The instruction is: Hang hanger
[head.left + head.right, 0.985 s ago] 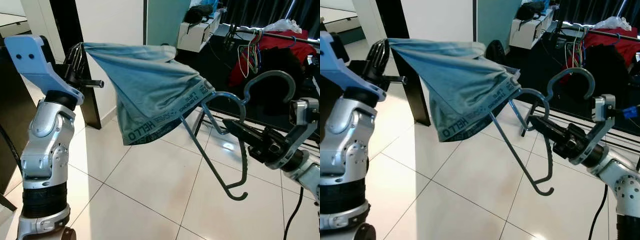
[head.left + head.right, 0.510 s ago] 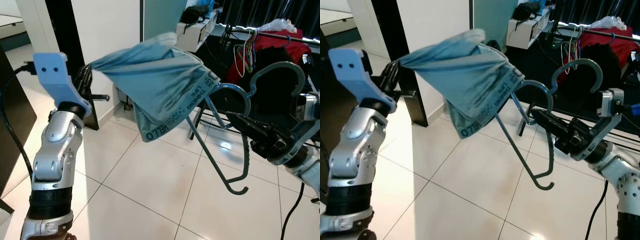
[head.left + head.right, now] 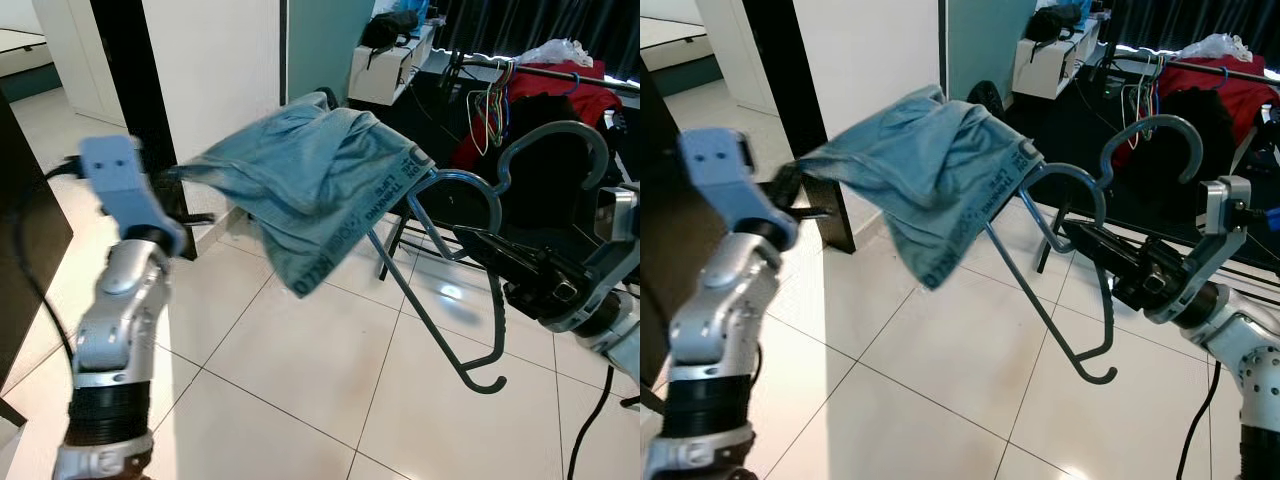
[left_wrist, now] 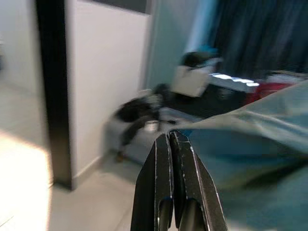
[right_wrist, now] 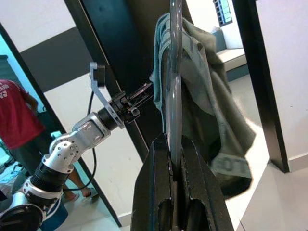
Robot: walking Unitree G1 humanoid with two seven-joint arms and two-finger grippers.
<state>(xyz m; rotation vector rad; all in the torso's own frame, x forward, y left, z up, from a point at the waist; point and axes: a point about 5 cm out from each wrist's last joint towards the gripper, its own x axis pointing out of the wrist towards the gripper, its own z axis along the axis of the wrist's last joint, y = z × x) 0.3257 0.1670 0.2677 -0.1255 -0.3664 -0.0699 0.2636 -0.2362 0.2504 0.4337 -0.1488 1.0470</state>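
The right gripper (image 3: 478,247), at the right middle of the left eye view, is closed on the grey hanger (image 3: 455,290), pinching its bar between the two fingers. The hanger spreads toward the centre of the frame, its hook (image 3: 560,150) raised at the upper right. A blue-green garment (image 3: 320,190) is draped over its upper arm. At the left middle, the left gripper (image 3: 183,180) has its fingers pressed together on a corner of this cloth.

I judge the hanger stiff and light, so the bar is a good place to hold; the cloth is soft and may slide off.

The right wrist view shows a person in red (image 5: 17,113) behind the left arm. The eye views show a clothes rail (image 3: 545,70) with coloured hangers at the upper right.
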